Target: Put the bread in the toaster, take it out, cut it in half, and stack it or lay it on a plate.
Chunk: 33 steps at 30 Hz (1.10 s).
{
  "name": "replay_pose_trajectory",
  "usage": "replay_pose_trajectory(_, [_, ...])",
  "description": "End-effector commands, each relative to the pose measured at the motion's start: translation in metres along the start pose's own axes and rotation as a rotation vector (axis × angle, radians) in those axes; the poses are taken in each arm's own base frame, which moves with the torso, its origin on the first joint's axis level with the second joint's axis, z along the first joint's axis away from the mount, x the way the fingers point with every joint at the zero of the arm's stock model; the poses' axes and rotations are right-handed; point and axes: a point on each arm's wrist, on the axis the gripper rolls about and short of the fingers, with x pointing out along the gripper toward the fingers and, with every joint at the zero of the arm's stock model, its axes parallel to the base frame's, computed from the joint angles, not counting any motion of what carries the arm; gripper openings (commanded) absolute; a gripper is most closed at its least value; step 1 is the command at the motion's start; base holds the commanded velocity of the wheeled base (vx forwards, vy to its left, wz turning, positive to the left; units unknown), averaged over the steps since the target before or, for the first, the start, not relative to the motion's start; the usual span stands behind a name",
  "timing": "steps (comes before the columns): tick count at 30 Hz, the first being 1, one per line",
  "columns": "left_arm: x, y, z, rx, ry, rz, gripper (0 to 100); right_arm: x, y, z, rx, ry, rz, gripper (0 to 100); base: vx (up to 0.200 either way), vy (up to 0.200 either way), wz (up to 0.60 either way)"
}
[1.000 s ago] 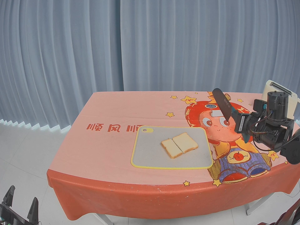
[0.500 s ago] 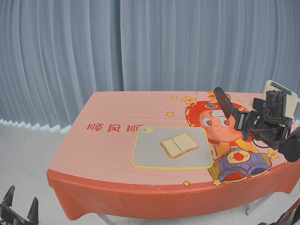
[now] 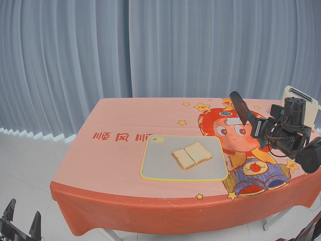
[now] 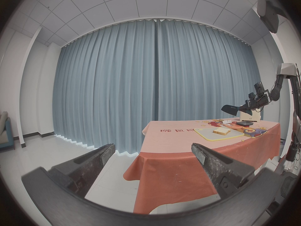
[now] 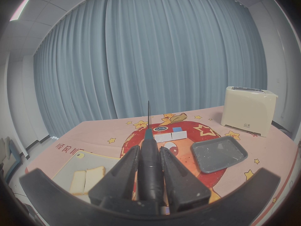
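1. Head view: the bread point(image 3: 192, 155), already cut, lies as two halves side by side and touching on the grey cutting board point(image 3: 160, 166), just below the middle of the frame. At the right edge of the frame the right gripper point(image 3: 256, 127) is clamped on the handle of a knife point(image 3: 240, 107), whose dark blade points up and away, well clear of the board. The cream toaster point(image 3: 301, 91) stands behind the arm at the far right.

2. Left wrist view: the left gripper point(image 4: 152, 148) hangs off the near side of the table point(image 4: 175, 135) with its jaws wide apart and nothing between them. The halves sit small on the board in the distance.

3. Right wrist view: the jaws press on the knife handle from both sides, blade edge-on. Beyond it is a dark grey tray point(image 5: 218, 153), near the toaster and well apart from the board. I'd take it for the plate.

4. Handling, as I judge it: each half looks light, thin and soft in the crumb, firmer along the crust. Lying flat, it offers little to grab. I'd pinch one half across its narrow width, crust edge to cut edge, and squeeze gently. Press hard and it would dent or crumble.
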Motion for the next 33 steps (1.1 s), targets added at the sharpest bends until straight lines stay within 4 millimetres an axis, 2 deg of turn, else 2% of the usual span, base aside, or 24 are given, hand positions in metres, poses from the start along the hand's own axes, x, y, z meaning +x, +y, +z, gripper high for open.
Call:
replay_pose_trajectory(1, [0.001, 0.000, -0.005, 0.000, 0.007, 0.001, 100, 0.001, -0.002, 0.000, 0.001, 0.002, -0.006, 0, 0.000, 0.000, 0.00])
replay_pose_trajectory(33, [0.001, 0.000, -0.005, 0.000, 0.007, 0.000, 100, 0.007, -0.013, 0.003, 0.012, 0.002, -0.015, 0, 0.000, 0.000, 0.00])
